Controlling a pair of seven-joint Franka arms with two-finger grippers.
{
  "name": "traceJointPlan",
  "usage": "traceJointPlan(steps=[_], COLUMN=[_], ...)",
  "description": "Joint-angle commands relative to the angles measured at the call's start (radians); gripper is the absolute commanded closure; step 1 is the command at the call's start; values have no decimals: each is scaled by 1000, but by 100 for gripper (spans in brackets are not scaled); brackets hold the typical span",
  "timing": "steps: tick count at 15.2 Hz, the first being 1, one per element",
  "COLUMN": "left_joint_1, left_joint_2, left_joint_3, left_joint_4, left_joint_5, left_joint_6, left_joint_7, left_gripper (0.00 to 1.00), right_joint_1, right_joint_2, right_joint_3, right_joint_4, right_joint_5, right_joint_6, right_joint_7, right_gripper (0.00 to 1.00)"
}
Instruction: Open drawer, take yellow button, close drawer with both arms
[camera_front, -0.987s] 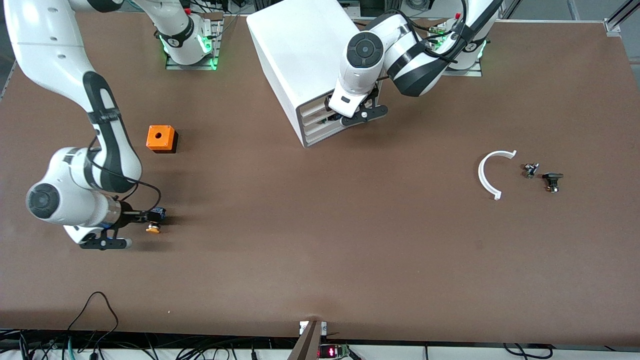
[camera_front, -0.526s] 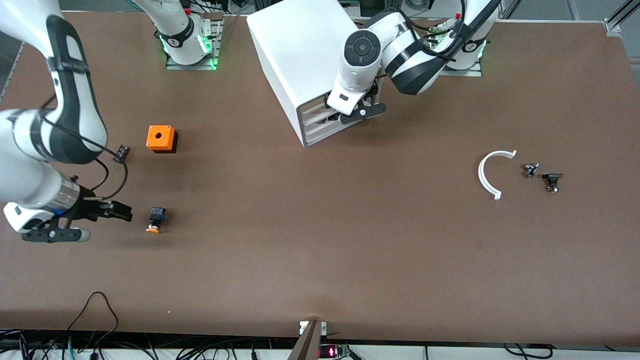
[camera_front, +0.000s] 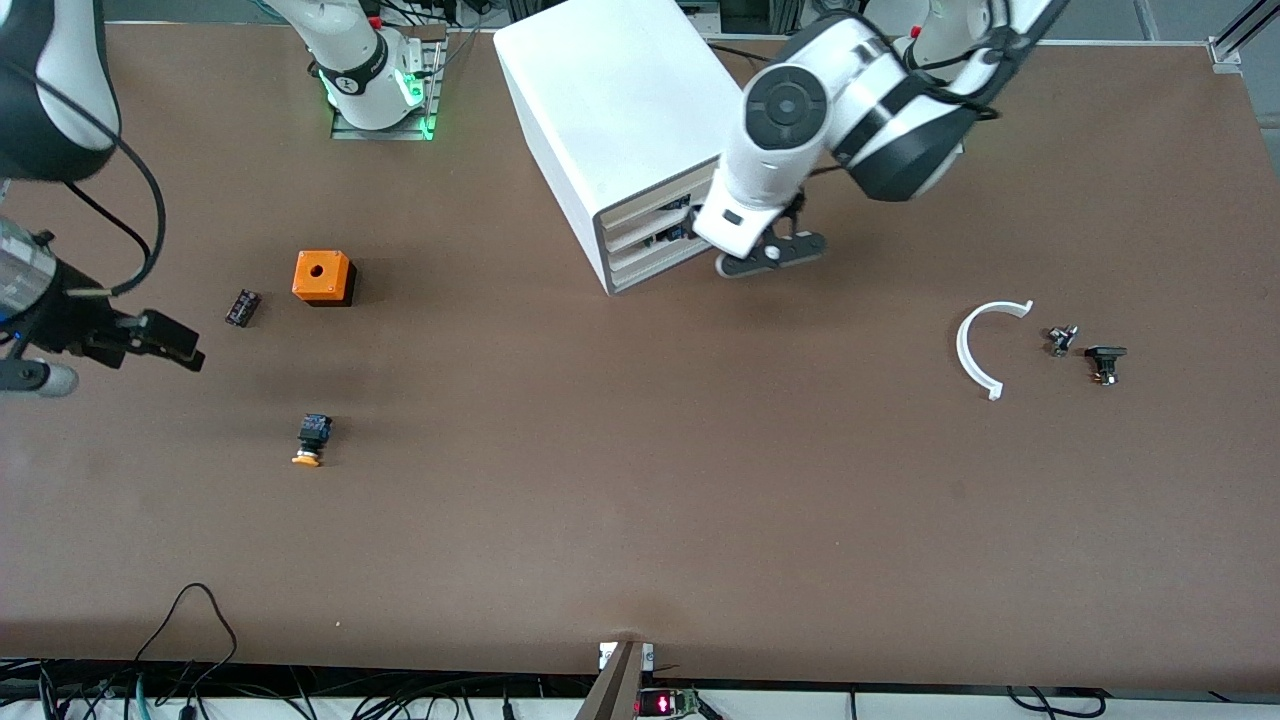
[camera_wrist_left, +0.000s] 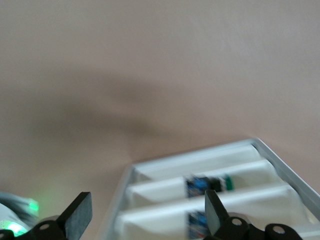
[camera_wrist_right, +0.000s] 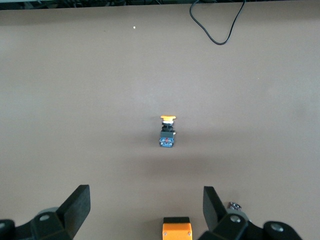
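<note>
The button (camera_front: 311, 438) lies on its side on the table, nearer the front camera than the orange cube (camera_front: 322, 277); it also shows in the right wrist view (camera_wrist_right: 167, 132). My right gripper (camera_front: 178, 345) is open and empty, up over the table toward the right arm's end, apart from the button. In the right wrist view (camera_wrist_right: 146, 210) the cube (camera_wrist_right: 177, 228) shows between its fingers. The white drawer cabinet (camera_front: 610, 110) stands near the bases. My left gripper (camera_front: 706, 232) is open and empty, just in front of the drawer fronts (camera_wrist_left: 200, 172), clear of them.
A small all-black part (camera_front: 242, 307) lies beside the orange cube. A white curved piece (camera_front: 975, 350) and two small dark parts (camera_front: 1062, 340) (camera_front: 1105, 362) lie toward the left arm's end. A black cable (camera_front: 190, 610) loops at the front edge.
My right gripper has drawn away from the button toward the right arm's end, leaving it on the table. My left gripper has pulled back from the drawer fronts.
</note>
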Motion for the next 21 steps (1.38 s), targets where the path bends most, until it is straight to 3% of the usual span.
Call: traceJointPlan(steps=[1, 7, 10, 14, 15, 19, 21], left_joint_1=[70, 228, 231, 113, 71, -152, -206], left_joint_2=[1, -16, -80, -172, -193, -287, -347], left_joint_3=[-12, -8, 87, 329, 397, 726, 810], left_joint_4=[108, 256, 253, 227, 212, 124, 48], left_joint_5=[81, 146, 140, 95, 68, -56, -115], left_joint_6=[-122, -276, -270, -207, -189, -137, -77], left_joint_7=[182, 585, 767, 911, 925, 988, 989], left_gripper=[1, 1, 1, 1, 1, 0, 0], right_joint_1=[15, 42, 39, 41, 41, 35, 38], right_joint_2=[-75, -164, -197, -337, -337, -310, -271], right_joint_3=[6, 3, 3, 5, 5, 6, 6], right_joint_4=[-27, -36, -50, -288, -306, -266, -204], right_joint_5=[-16, -19, -21, -42, -42, -45, -47], right_joint_6=[-47, -179, -212, -57, -39, -55, -78], right_joint_7=[26, 106, 106, 106, 104, 89, 91], right_gripper=[0, 0, 0, 0, 0, 0, 0])
